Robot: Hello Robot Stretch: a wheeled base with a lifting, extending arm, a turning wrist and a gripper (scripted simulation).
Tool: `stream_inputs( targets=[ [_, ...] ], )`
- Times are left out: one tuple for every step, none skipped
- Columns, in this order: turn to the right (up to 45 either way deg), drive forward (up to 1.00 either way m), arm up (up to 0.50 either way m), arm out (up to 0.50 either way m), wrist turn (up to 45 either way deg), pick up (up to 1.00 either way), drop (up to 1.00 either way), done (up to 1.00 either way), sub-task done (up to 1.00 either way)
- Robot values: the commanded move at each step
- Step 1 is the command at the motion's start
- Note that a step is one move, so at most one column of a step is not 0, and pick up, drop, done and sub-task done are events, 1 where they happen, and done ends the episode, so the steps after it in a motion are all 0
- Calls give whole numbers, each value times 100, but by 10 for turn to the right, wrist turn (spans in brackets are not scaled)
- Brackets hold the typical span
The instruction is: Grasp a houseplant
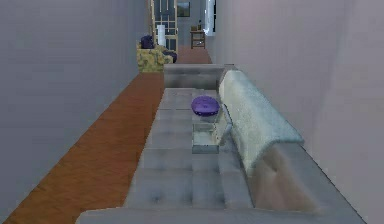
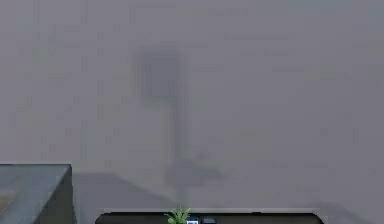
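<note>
A small green houseplant with spiky leaves (image 2: 178, 214) sits at the very bottom edge of the arm side view, near the middle, and just its top pokes into sight. It stands on a dark surface with a pale rim (image 2: 125, 213) that runs along that bottom edge. Behind it rises a plain grey wall (image 2: 300, 80), and a dark grey block (image 2: 35, 195) fills the lower left corner of that view. I cannot tell the state of the claw. In the forward view, a long grey cushioned sofa (image 1: 180, 170) stretches away down a narrow room. A round purple object (image 1: 205, 103) rests on its seat, with a pale, see-through object (image 1: 207, 132) just in front of it. A pale green throw blanket is draped over the sofa's backrest on the forward view's right side. To the left of the sofa lies a strip of reddish-brown wooden floor (image 1: 105, 135). At the far end stands a yellow patterned armchair (image 1: 152, 58).
</note>
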Motion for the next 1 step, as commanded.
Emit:
stream_inputs(
  targets=[
    [0,0,0,0,450,0,0,0,0]
  ],
)
